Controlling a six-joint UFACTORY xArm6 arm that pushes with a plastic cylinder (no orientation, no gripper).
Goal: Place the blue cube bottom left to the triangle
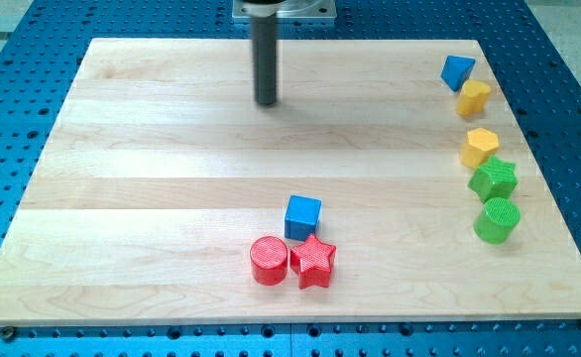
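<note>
The blue cube (302,216) sits on the wooden board (152,178) at lower centre, just above the red star (313,262). The blue triangle (456,70) lies at the view's top right. My tip (265,101) is near the view's top centre, far above the blue cube and well left of the triangle, touching no block.
A red cylinder (268,261) sits left of the red star. Down the right side stand a yellow block (473,97), a yellow hexagon (479,146), a green star-like block (494,180) and a green cylinder (497,219).
</note>
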